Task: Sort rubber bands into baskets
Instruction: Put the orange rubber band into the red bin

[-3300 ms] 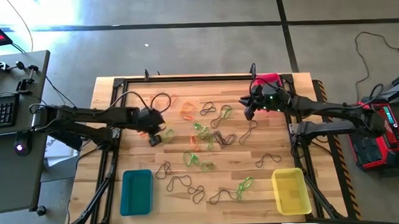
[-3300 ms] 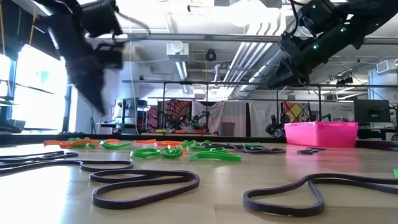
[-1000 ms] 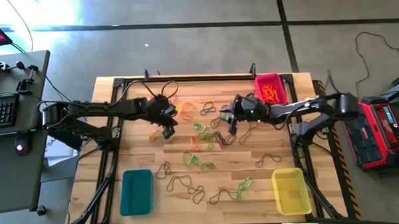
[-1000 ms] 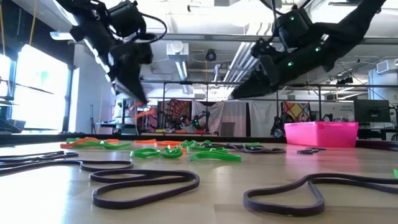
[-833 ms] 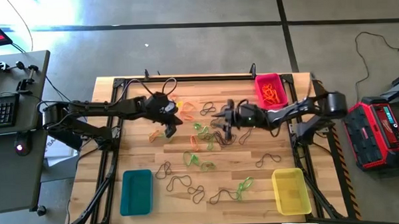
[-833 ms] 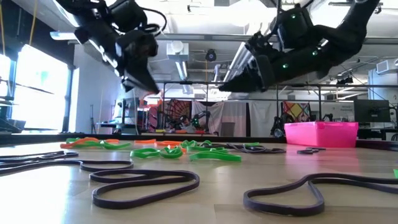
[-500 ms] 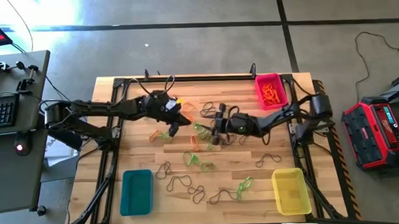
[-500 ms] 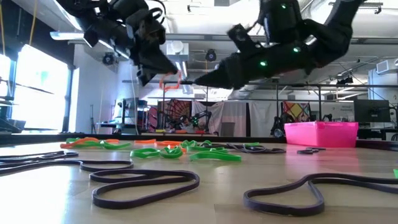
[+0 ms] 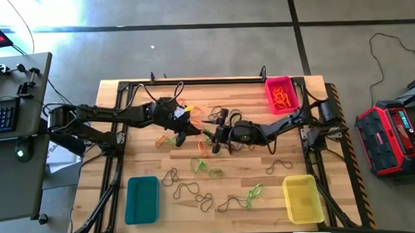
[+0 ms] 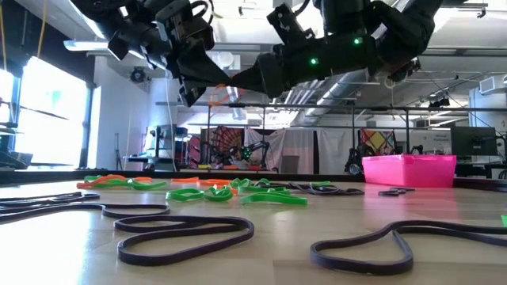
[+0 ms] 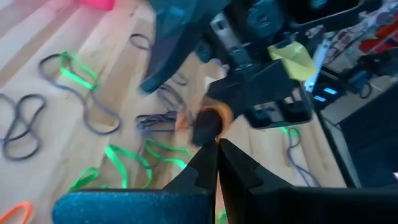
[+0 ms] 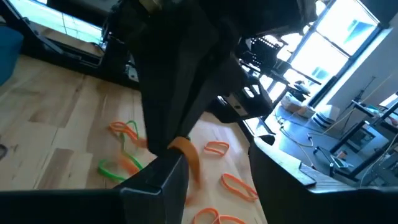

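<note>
My left gripper (image 9: 186, 121) is shut on an orange rubber band (image 10: 218, 96), held well above the table's middle; it also shows in its wrist view (image 11: 216, 144). My right gripper (image 9: 207, 129) is open and level with it, and comes at the band from the table's right. In the right wrist view (image 12: 217, 174) one finger (image 12: 163, 177) stands right beside the band (image 12: 188, 155). Many green, orange and dark bands (image 9: 215, 140) lie flat on the table. The pink basket (image 9: 269, 93) holds orange bands. The teal basket (image 9: 141, 200) and the yellow basket (image 9: 302, 198) stand near the front edge. My left gripper pinches one end of the orange loop (image 11: 216, 116) between its two fingertips. The fingers slant down toward the table's right. The band is lifted clear and hangs slack below the fingertips. My right gripper has one fingertip (image 11: 204, 127) at the loop; whether it touches the band I cannot tell.
A black frame (image 9: 192, 81) runs along the table's far edge and down both sides. A desk with a keyboard (image 9: 0, 113) stands off the table's left, and a red and black box (image 9: 391, 134) off its right. Dark bands and a green one lie between the teal and yellow baskets.
My right gripper has swung from near the pink basket toward the table's left, up to my left gripper. My left gripper has risen and gone a little right with the orange band, which is lifted higher above the table.
</note>
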{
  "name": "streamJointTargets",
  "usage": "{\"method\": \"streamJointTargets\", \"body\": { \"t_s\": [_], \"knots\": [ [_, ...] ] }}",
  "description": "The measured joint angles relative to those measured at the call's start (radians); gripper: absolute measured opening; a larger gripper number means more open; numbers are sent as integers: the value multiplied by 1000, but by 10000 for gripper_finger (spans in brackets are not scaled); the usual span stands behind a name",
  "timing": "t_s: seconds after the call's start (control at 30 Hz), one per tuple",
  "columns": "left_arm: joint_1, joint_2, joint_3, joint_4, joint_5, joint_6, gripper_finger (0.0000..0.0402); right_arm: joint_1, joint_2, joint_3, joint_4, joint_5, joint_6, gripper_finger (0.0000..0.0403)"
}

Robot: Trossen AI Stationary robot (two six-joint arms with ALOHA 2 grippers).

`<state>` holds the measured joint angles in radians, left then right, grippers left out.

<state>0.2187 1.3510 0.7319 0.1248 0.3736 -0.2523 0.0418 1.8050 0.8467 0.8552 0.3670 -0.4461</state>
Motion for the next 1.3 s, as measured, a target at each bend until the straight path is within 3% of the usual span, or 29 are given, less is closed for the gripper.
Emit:
{"method": "streamJointTargets", "body": {
  "t_s": [0.17,0.37,0.5,0.67,0.77,0.93,1.07,1.3],
  "knots": [
    [-4,-1,2,9,9,1,0,0,1,8,-28,-1,-1,116],
    [-4,-1,2,9,-4,19,3,1,1,10,-37,6,4,11],
    [-8,-1,2,9,-62,67,21,2,1,10,-45,20,39,13],
    [-42,-1,2,9,-255,172,60,5,1,10,-101,135,67,3],
    [-58,-1,2,9,-321,206,87,3,-25,10,-179,175,116,1],
    [-75,-1,2,11,-338,212,125,-15,-120,10,-369,300,167,1],
    [-85,-1,2,11,-349,212,141,-52,-244,10,-616,410,220,1],
    [-94,-1,2,9,-352,230,145,-190,-529,10,-1133,436,452,0]
  ]
}}
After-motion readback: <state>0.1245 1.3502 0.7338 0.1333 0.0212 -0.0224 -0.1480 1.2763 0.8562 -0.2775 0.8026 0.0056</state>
